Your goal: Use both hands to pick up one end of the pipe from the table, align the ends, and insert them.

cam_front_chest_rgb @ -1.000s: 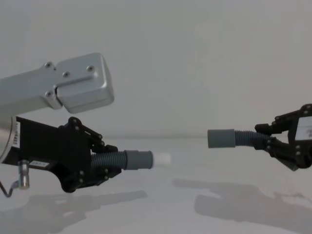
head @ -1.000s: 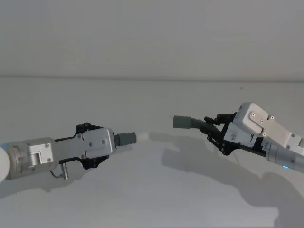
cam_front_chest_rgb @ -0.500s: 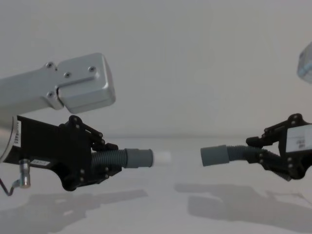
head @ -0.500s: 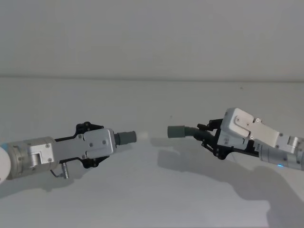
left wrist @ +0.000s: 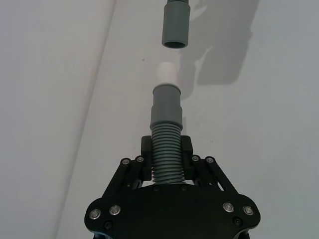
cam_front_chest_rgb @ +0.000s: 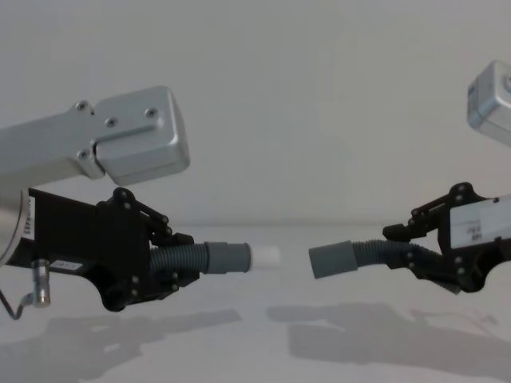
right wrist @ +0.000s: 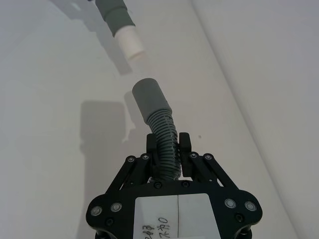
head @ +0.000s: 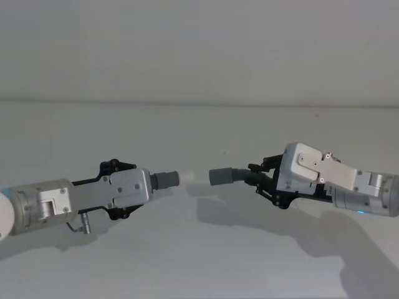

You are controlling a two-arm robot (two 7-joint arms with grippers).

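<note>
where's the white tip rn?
On the left gripper's hose cuff: the white tip is held above the table, pointing at the right hose's open cuff, a gap between.

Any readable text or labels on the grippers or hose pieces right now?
White label on the right gripper: handwritten marks, partly cut off, too unclear to read.
Same label in the chest view: small print, too blurred to read.
Left gripper: small print on white stickers in the chest view, too blurred to read. Both hose pieces: no text visible.

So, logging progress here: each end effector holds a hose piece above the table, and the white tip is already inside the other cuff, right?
Not yet. The chest view shows the white tip apart from the other cuff, with a gap between them. The left end effector and right end effector do each hold a hose piece above the table.
</note>
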